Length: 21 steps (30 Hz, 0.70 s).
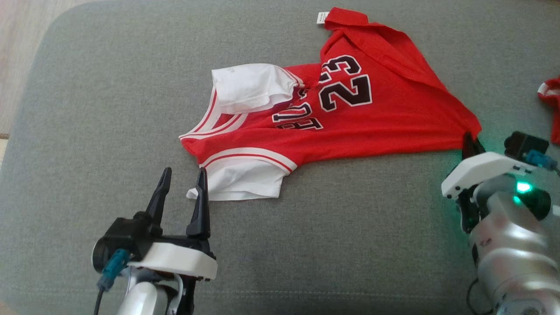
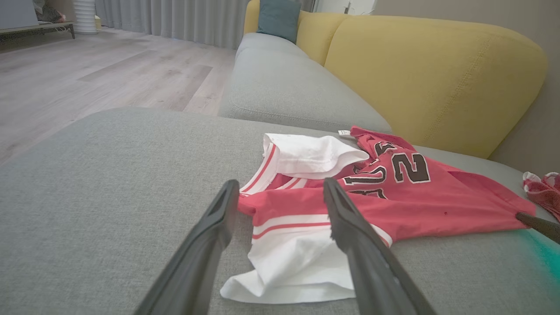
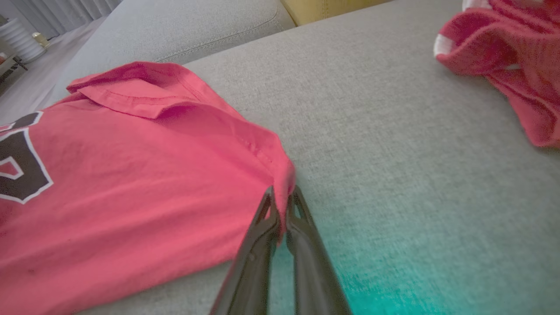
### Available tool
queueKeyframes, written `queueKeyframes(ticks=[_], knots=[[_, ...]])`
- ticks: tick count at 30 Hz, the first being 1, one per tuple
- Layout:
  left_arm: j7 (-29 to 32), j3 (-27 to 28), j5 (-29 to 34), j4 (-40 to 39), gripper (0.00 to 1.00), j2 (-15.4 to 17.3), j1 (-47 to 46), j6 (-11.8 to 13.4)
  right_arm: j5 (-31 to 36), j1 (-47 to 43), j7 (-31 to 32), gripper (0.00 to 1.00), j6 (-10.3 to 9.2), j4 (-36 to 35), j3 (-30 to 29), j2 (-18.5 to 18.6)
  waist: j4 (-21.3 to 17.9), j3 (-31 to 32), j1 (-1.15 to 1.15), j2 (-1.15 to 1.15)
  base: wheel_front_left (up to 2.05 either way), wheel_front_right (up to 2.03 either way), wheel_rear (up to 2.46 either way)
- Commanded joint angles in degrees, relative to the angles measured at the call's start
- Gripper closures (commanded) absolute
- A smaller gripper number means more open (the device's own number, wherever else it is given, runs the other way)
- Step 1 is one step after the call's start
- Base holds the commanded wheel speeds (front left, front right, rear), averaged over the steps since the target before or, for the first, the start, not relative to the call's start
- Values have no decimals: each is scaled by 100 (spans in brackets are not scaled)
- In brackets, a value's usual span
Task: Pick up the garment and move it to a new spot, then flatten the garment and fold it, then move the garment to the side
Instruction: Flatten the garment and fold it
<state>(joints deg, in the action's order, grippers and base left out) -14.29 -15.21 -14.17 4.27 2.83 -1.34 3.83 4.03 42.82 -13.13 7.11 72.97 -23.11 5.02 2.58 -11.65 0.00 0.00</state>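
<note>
**Desk:** Where is the garment?

**Me:** I see the garment (image 1: 350, 127), a red jersey with a dark 23, spread over the far half of the grey cushion (image 1: 109, 109). Its neck points toward the cushion's left edge and its hem toward the right edge. The folded sleeve (image 1: 251, 87), white, lies over the chest. The near sleeve (image 1: 245, 179), also white, lies flat on my side.

**Desk:** And your claws?

**Me:** My right gripper (image 3: 280, 199) is pinched tight on the near hem corner, with red cloth caught between its fingers. My left gripper (image 1: 183, 175) stands wide and holds nothing. It is at the near sleeve, with one fingertip (image 1: 202, 175) right at the edge. I cannot tell whether it touches.

**Desk:** Anything else around it?

**Me:** A second red cloth (image 3: 503, 48) lies crumpled at the cushion's right edge, apart from the jersey. A yellow sofa back (image 2: 428, 74) rises beyond the cushion.
</note>
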Motion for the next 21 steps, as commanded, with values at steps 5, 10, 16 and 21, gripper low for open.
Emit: queueKeyframes(ticks=[5,10,16,21], knots=[[-71,255,68,-178,0,5,-55,-59,-253,-187,-120,85,37,-302,274,-99,-60,46,0,0,0,0,0],[-71,305,109,-202,0,6,28,-87,-529,-532,-137,65,37,-553,504,-98,-81,98,0,0,0,0,0],[-71,346,133,-156,0,6,168,-119,-735,-813,-115,0,37,-935,728,-55,-124,124,0,0,0,0,0],[-71,286,133,-22,0,6,225,-190,-939,-1087,-133,0,37,-1558,864,-85,-161,88,0,0,0,0,0]])
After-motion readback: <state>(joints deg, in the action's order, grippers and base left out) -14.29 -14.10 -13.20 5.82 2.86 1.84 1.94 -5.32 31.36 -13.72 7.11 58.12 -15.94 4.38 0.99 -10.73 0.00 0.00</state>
